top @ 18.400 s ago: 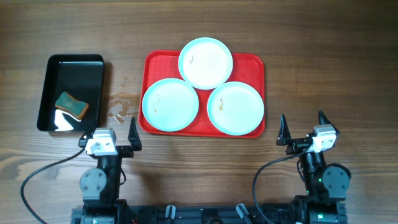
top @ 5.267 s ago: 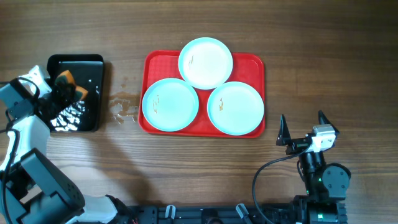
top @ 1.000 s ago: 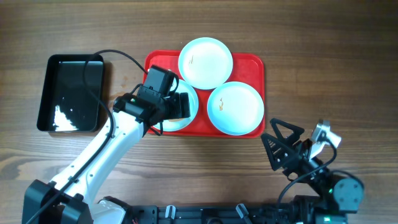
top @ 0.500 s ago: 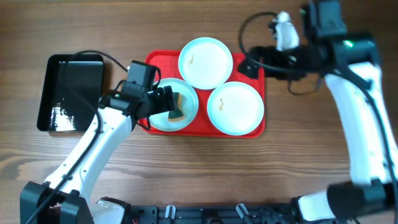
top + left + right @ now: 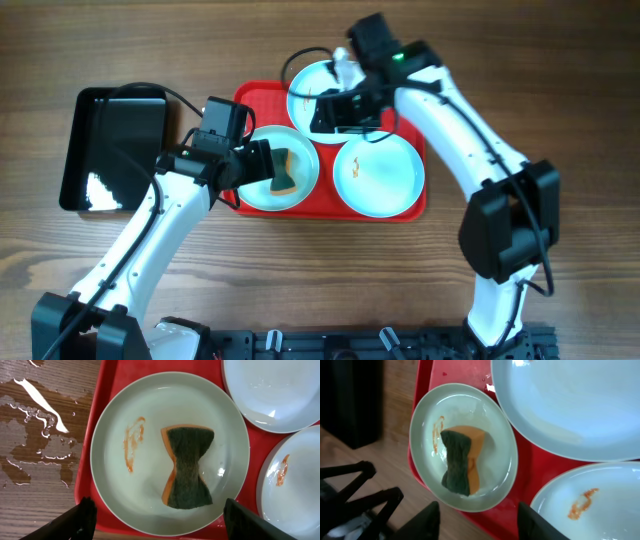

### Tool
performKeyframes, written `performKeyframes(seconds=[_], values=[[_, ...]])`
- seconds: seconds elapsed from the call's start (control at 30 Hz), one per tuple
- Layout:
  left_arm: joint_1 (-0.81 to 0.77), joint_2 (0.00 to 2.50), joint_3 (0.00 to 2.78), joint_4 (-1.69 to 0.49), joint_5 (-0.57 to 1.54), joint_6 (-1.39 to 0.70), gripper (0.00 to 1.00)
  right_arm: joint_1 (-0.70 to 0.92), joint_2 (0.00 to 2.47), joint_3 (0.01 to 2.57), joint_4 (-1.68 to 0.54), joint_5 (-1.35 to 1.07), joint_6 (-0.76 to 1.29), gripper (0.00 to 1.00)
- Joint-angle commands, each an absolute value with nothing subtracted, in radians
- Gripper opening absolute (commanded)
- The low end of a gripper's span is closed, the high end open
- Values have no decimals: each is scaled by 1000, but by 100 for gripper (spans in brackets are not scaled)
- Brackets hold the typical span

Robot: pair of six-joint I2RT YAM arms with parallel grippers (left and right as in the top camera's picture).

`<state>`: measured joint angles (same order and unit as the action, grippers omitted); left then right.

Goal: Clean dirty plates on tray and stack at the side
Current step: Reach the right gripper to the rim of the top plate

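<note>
Three pale plates lie on the red tray. The left plate carries an orange and green sponge and a reddish smudge. My left gripper hovers open over this plate's near edge, apart from the sponge. The right plate has a smudge. My right arm partly covers the back plate, where my right gripper hangs open above the tray's middle with nothing between its fingers.
A black tray holding some water stands left of the red tray. Spilled water wets the wood between the two. My left arm crosses the front left of the table, and my right arm reaches in from the right.
The sponge has been let go and now lies on the left plate. My right arm has swung from the front right, round the back, to above the back plate.
</note>
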<state>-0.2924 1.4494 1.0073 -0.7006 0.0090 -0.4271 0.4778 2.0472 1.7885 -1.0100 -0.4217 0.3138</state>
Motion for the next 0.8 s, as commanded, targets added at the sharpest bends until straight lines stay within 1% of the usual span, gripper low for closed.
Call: performKeyframes(seconds=[0.0,0.03,0.1,0.13,0.17,0.23,0.27,0.3,0.37,0.47,0.57,0.7,0.73,0.77], values=[[-288,1455,1008,-713,14,-426,79,544,2087,1784,-995,-205,458,64],[-288,1455,1008,-715,14,-426,79,555,2093,1774,-980,-202,450,66],[-288,1455,1008,-715,14,-426,80,570,2119,1769,-965,-202,445,65],[-288,1455,1008,-715,14,-426,86,572,2135,1769,-965,-207,445,61],[-288,1455,1008,-715,14,-426,87,573,2149,1769,-965,-209,445,57],[-288,1455,1008,-715,14,-426,83,573,2170,1769,-962,-210,444,54],[-288,1455,1008,-716,14,-426,83,573,2175,1768,-962,-210,436,52],[-288,1455,1008,-716,14,-426,83,573,2180,1768,-961,-210,422,49],[-288,1455,1008,-716,15,-436,83,573,2202,1768,-962,-209,418,48],[-288,1455,1008,-716,18,-456,83,573,2239,1765,-962,-195,419,40],[-288,1455,1008,-715,17,-456,84,573,2266,1765,-960,-196,419,35],[-288,1455,1008,-714,17,-456,83,573,2271,1765,-953,-199,407,33],[-288,1455,1008,-714,17,-456,83,575,2277,1765,-954,-198,407,31],[-288,1455,1008,-714,17,-456,82,577,2284,1765,-953,-199,408,24]])
